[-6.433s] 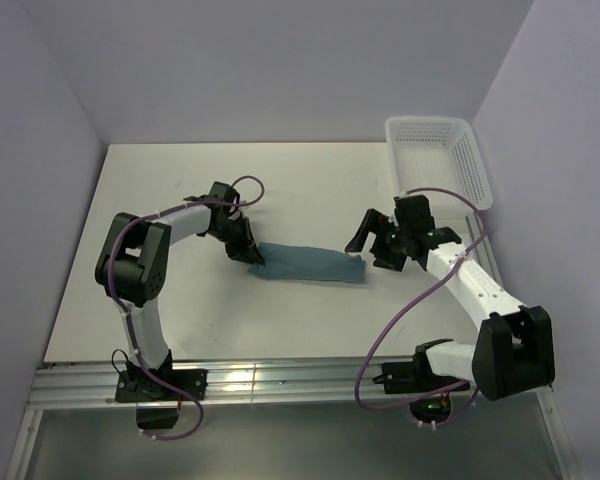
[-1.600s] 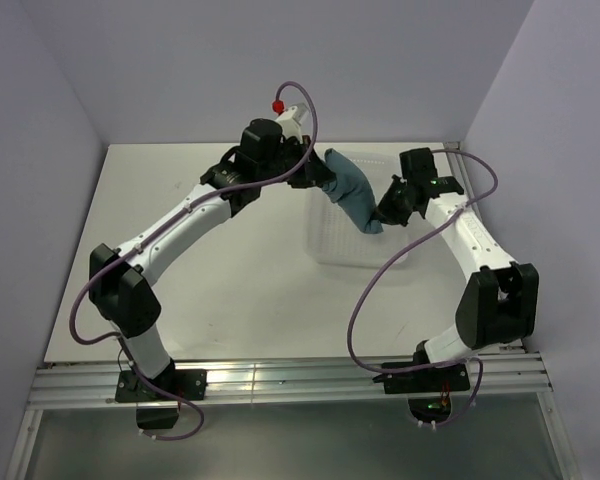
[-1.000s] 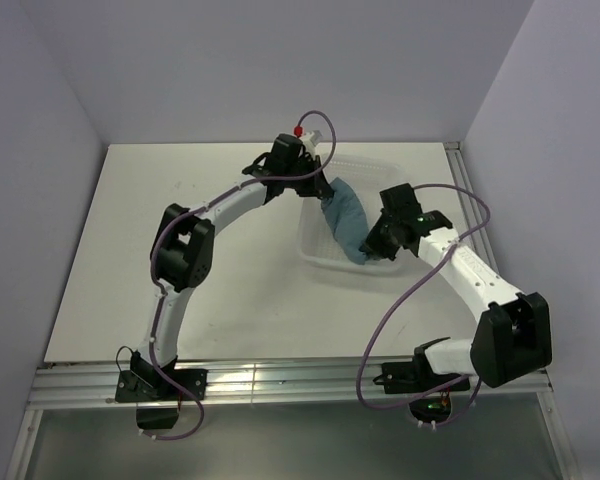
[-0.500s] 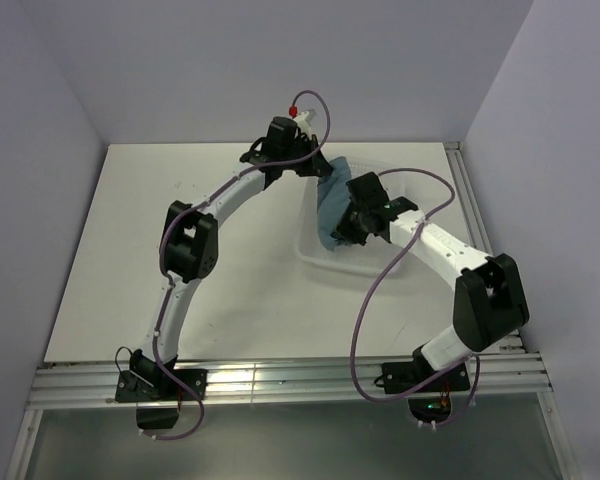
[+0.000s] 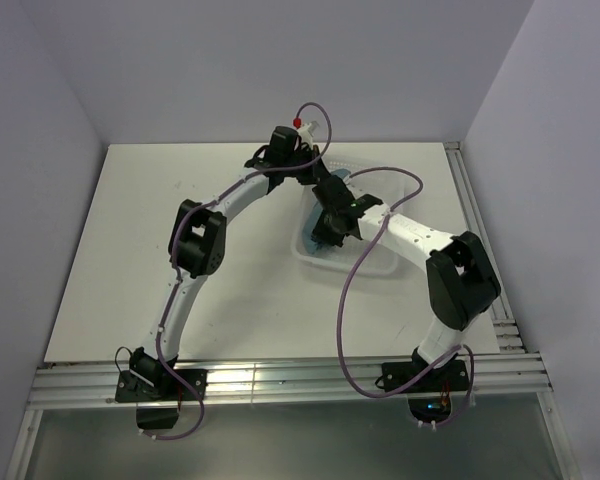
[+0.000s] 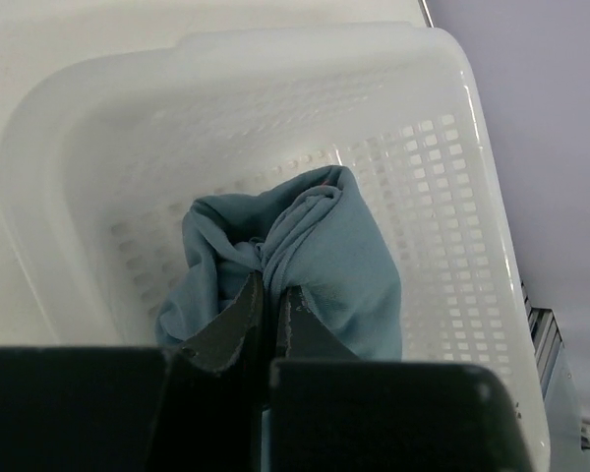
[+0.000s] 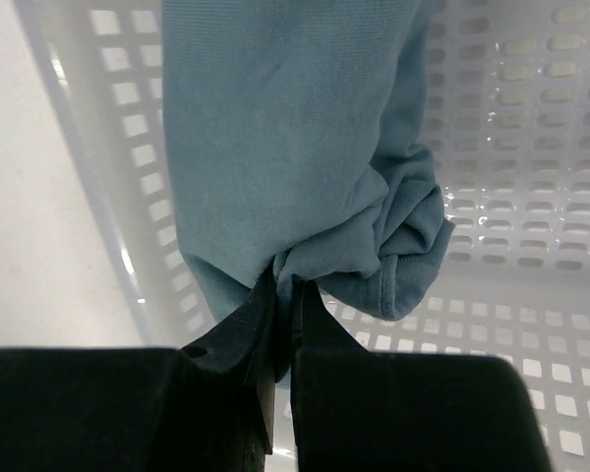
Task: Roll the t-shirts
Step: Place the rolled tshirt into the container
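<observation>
Left wrist: left pincer [image 6: 271, 291] clamps the bunched t-shirt [image 6: 334, 258], basket [image 6: 442, 177] just beneath; right pincer [image 7: 283, 286] grips its other end.

T-shirt [image 6: 324, 256] mostly hidden from above; basket [image 6: 226, 59] cut off by both wrist views' edges.
</observation>
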Motion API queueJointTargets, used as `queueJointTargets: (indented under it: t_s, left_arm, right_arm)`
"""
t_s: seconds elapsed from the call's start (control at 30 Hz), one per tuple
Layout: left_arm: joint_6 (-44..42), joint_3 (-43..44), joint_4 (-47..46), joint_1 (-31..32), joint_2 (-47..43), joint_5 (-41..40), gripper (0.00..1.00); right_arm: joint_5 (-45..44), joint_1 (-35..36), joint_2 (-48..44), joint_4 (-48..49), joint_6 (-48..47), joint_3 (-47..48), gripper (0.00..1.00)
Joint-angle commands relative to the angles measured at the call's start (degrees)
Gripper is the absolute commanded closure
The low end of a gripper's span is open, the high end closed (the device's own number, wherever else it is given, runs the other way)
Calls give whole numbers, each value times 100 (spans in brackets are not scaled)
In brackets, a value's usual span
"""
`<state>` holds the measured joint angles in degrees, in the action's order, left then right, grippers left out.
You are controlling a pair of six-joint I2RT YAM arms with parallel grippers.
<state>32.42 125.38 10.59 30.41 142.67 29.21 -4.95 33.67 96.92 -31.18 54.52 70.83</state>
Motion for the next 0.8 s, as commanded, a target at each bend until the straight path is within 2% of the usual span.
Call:
queueJointTargets:
  t_s: [0.0, 0.2, 0.3, 0.53, 0.63, 0.77]
  left_arm:
    - [45, 399, -532, 35, 15, 199, 100]
    - [-34, 285, -383, 35, 86, -2, 100]
    - [-219, 101, -172, 26, -55, -608, 100]
    - [-562, -57, 1102, 17, -371, -2409, 100]
    - [-553, -897, 1226, 8, -792, -2895, 100]
    - [-299, -1612, 1331, 35, -1539, -3588, 100]
  right_arm:
    - [-199, 201, 19, -169, 207, 265, 100]
    - [29, 219, 46, -239, 252, -15, 100]
    - [47, 254, -147, -318, 147, -322, 100]
    - [-155, 176, -1121, -652, -108, -1272, 100]
    - [-155, -44, -1395, -740, -266, -1571, 100]
    - [-269, -815, -1685, -968, -696, -1677, 100]
